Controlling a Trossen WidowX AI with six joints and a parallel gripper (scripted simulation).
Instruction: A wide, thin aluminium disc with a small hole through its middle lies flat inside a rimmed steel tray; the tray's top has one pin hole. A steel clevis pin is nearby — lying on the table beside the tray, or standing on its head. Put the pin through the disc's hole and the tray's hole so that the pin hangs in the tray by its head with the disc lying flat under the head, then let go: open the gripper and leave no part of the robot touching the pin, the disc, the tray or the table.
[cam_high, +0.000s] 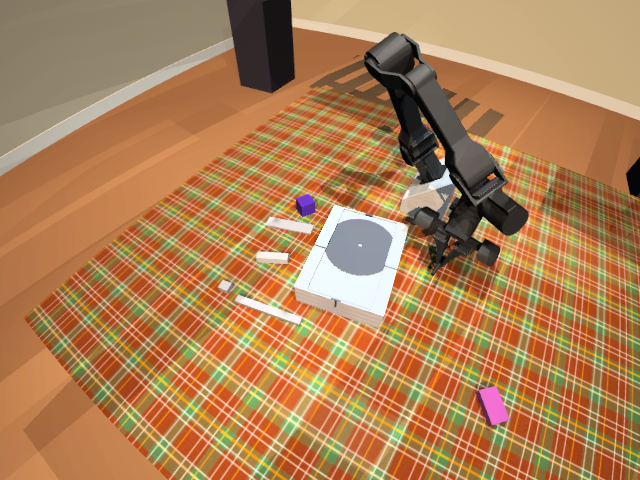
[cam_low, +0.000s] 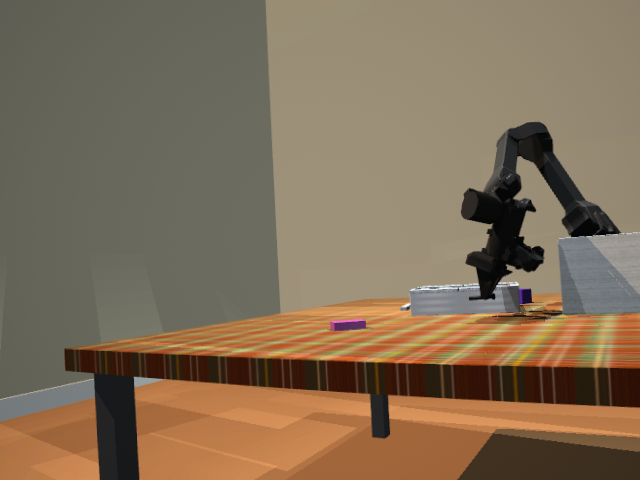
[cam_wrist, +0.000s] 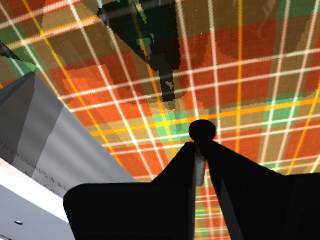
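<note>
The grey disc (cam_high: 356, 263) lies flat in the pale steel tray (cam_high: 336, 286) (cam_low: 439, 303) (cam_wrist: 82, 145), a small light spot at its centre hole. The tray's own pin hole cannot be made out under the disc. My gripper (cam_high: 433, 268) (cam_low: 485, 296) (cam_wrist: 199, 148) is shut on the clevis pin (cam_low: 474, 298) (cam_wrist: 202, 130), beside the tray and a little above the table. In the wrist view the pin's round dark head sticks out past the fingertips, and part of its grey shank shows between the fingers. In the exterior view the pin looks about level.
A purple cube (cam_high: 305, 205) (cam_low: 525, 296) and several pale bars and blocks, one a long strip (cam_high: 268, 310), lie on the tray's far side from the gripper. A pink block (cam_high: 493, 405) (cam_low: 347, 324) lies farther off. The arm's pale base block (cam_low: 594, 273) stands behind the gripper.
</note>
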